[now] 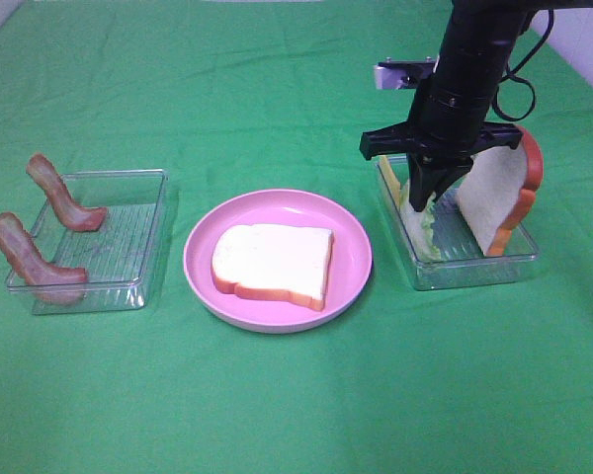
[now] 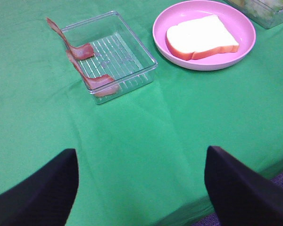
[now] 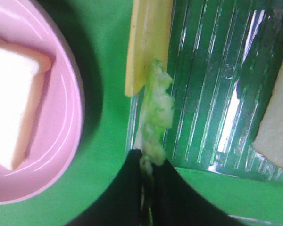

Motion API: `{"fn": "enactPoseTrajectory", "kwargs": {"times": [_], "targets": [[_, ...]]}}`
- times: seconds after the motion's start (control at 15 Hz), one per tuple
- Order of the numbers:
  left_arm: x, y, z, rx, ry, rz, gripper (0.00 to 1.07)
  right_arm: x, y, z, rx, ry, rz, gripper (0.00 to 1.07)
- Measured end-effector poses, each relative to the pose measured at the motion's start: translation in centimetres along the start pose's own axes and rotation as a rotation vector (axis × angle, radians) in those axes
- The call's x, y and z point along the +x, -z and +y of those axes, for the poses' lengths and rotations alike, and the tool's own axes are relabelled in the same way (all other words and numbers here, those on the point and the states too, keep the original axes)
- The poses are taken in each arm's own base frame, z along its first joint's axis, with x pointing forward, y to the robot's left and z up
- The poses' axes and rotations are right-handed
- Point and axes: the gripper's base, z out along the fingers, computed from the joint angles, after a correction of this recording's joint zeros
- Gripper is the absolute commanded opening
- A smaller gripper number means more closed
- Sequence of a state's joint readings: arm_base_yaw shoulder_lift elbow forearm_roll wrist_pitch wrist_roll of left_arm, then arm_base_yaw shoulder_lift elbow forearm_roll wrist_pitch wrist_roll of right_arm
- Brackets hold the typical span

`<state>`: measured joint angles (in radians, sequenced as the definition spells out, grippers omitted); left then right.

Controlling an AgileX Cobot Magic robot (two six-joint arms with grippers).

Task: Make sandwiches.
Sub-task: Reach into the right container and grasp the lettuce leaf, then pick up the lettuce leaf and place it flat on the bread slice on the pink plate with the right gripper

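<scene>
While the right gripper (image 1: pixel 422 197) reaches down into the right tray (image 1: pixel 474 269), its fingers are pinched nearly closed on the edge of the lettuce (image 3: pixel 158 108). The wrist view shows the pale green leaf caught between the two black tips, and the rest of the leaf stands against the tray wall nearest the pink plate (image 1: pixel 193 259). Lettuce is crinkled, light green to whitish. A thin yellow cheese square (image 3: pixel 146 42) stands on edge just beside the lettuce, along that same wall. At the far side of this tray a second bread slice (image 1: pixel 494 197) leans upright, white face with orange-brown crust, not touched by the gripper. One bread slice (image 1: pixel 274 262) lies flat on the pink plate in the middle of the green cloth (image 1: pixel 296 415), nothing on top of it. Two reddish-brown bacon strips (image 1: pixel 64 197) sit in the left tray (image 1: pixel 128 237), each with one end draped up over the tray's outer rim. Left gripper (image 2: pixel 141 179) is spread wide, holding nothing, hovering above bare cloth, well apart from the left tray.
</scene>
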<state>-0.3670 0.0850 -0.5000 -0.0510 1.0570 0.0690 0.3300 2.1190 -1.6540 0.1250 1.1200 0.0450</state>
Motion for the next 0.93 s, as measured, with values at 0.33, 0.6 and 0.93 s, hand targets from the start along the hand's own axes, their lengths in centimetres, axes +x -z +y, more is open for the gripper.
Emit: {"fn": "enactPoseTrajectory", "kwargs": {"times": [0.33,0.6,0.93], "targets": [[0.0,0.0,0.0,0.000,0.000,0.000,0.71,0.4,0.8,0.1,0.000,0.003,0.003,0.00],[0.0,0.0,0.0,0.000,0.000,0.000,0.71,2.0,5.9,0.2,0.030,0.027,-0.082,0.00],[0.0,0.0,0.0,0.000,0.000,0.000,0.71,5.8,13.6,1.1,-0.023,0.043,-0.260,0.00]]}}
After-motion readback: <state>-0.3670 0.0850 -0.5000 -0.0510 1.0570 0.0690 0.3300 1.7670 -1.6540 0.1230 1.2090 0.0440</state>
